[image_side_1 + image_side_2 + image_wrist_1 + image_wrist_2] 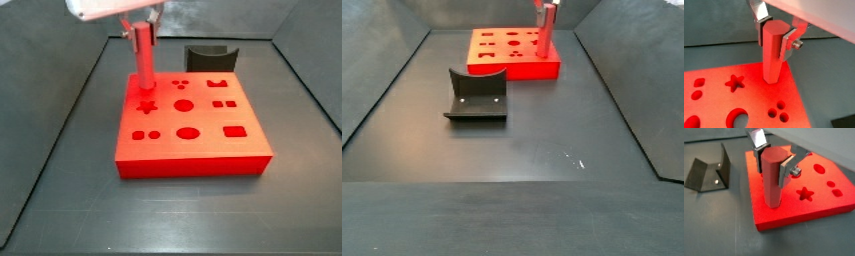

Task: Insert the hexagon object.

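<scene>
My gripper (pixel 775 42) is shut on the hexagon object (pixel 771 56), a long red peg with six sides, and holds it upright by its top end. The peg's lower end is at the top face of the big red block (pixel 714 95), near one edge and beside the star hole (pixel 735 82). I cannot tell whether it touches the block. It is not in any hole. In a wrist view the gripper (pixel 775 170) grips the peg (pixel 773 185) over the block (pixel 817 208). Both side views show the peg (pixel 140 62) (pixel 547 38) over the block (pixel 201 150) (pixel 496 68).
The block has several shaped holes, among them a star (pixel 805 193) and round ones (pixel 187 131). The dark fixture (pixel 714 170) stands on the floor beside the block, also seen in both side views (pixel 210 58) (pixel 476 97). Dark bin walls slope up around the floor.
</scene>
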